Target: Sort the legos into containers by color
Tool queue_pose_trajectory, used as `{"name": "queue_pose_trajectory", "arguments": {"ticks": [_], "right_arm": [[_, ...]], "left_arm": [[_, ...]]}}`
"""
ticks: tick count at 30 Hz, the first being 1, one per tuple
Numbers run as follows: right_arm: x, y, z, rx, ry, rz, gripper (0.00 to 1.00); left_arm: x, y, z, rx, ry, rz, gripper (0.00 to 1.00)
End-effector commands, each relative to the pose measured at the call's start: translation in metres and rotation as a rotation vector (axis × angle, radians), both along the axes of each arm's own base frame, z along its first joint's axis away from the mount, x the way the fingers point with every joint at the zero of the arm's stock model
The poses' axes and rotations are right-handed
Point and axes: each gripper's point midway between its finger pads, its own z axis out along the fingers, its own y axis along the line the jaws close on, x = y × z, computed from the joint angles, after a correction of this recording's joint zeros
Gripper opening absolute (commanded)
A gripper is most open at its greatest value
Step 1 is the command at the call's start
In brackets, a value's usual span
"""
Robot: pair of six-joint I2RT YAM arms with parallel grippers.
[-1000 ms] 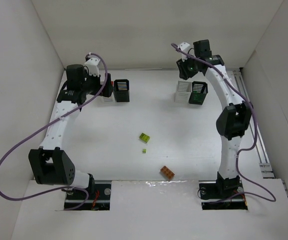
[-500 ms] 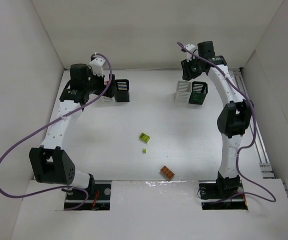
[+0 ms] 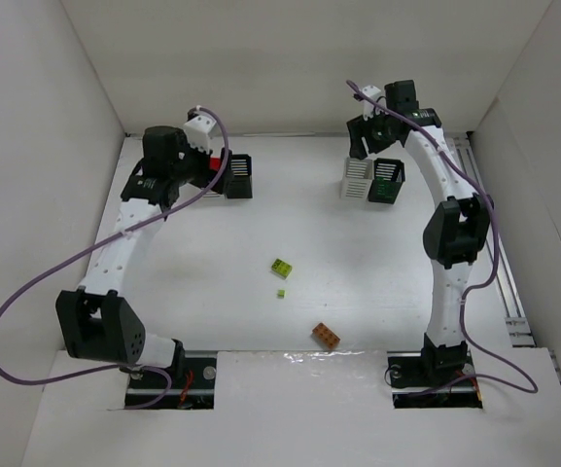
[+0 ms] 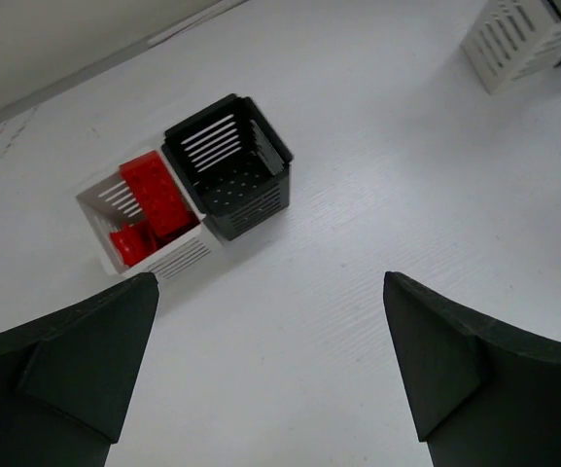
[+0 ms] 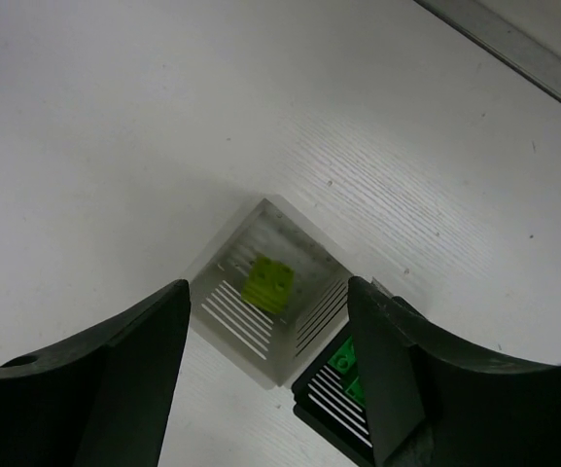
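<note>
White bin (image 4: 178, 258), upper left: red legos (image 4: 158, 195) inside (mostly hidden under the arm in the top view). Black bin (image 5: 333, 409): cut off at bottom edge, green lego (image 5: 343, 360) partly seen. White bench (image 3: 377, 282), white walls (image 3: 290, 68); centre open, orange brick (image 3: 325, 336) loose. Left pincer (image 4: 270, 292), right pincer (image 5: 268, 287): fingers apart, empty.

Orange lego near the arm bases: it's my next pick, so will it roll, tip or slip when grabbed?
The orange lego looks blocky and lies flat on the table, so it probably won't roll. It is small, so likely light and apt to slide if nudged.
</note>
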Motion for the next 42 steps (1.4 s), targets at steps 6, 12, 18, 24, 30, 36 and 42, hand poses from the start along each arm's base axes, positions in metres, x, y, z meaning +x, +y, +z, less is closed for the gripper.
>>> {"name": "queue_pose_trajectory", "arguments": {"ticks": [6, 12, 18, 24, 30, 36, 42], "right_arm": [[-0.021, -0.034, 0.12, 0.234, -0.165, -0.101, 0.74], [-0.059, -0.092, 0.113, 0.281, -0.093, -0.203, 0.74], [-0.092, -0.112, 0.099, 0.285, -0.065, -0.254, 0.74], [-0.097, -0.114, 0.11, 0.272, -0.109, -0.264, 0.75], [-0.097, -0.113, 0.112, 0.278, -0.106, -0.257, 0.75], [-0.095, -0.112, 0.113, 0.284, -0.106, -0.25, 0.75], [-0.089, -0.111, 0.111, 0.29, -0.097, -0.243, 0.75]], "left_arm": [[-0.09, -0.104, -0.002, 0.099, -0.11, -0.582, 1.0], [-0.2, -0.205, -0.048, 0.224, -0.056, -1.024, 0.98], [-0.283, -0.23, -0.097, 0.371, -0.114, -1.377, 0.8], [-0.307, -0.234, -0.115, 0.411, -0.182, -1.588, 0.68], [-0.323, -0.248, -0.134, 0.487, -0.226, -1.7, 0.57], [-0.326, -0.256, -0.154, 0.533, -0.247, -1.736, 0.55], [-0.33, -0.25, -0.181, 0.586, -0.208, -1.754, 0.57]]}}
